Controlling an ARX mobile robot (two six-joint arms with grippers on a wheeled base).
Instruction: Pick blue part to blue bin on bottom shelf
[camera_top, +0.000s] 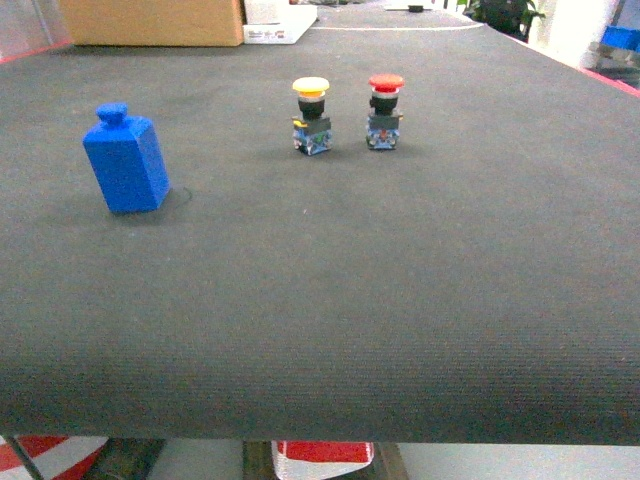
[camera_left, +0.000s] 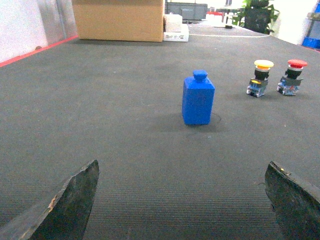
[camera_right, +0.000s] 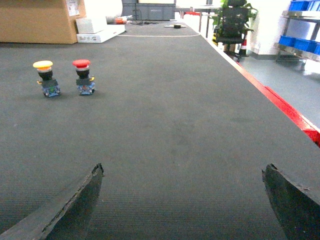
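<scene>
The blue part (camera_top: 126, 160) is a small blue bottle-shaped block with a knob on top, standing upright on the dark mat at the left; the left wrist view has the blue part (camera_left: 198, 98) ahead and slightly right of centre. My left gripper (camera_left: 182, 167) is open, well short of it, with nothing between its fingers. My right gripper (camera_right: 182, 170) is also open and empty over bare mat. Neither gripper shows in the head view. Blue bins on shelving are in view.
A yellow push button (camera_top: 311, 115) and a red push button (camera_top: 385, 110) stand side by side mid-table. A cardboard box (camera_top: 150, 22) and a white box (camera_top: 280, 25) sit at the far edge. The table's right edge has a red border (camera_right: 290, 110); shelving with blue bins (camera_right: 302, 42) stands beyond.
</scene>
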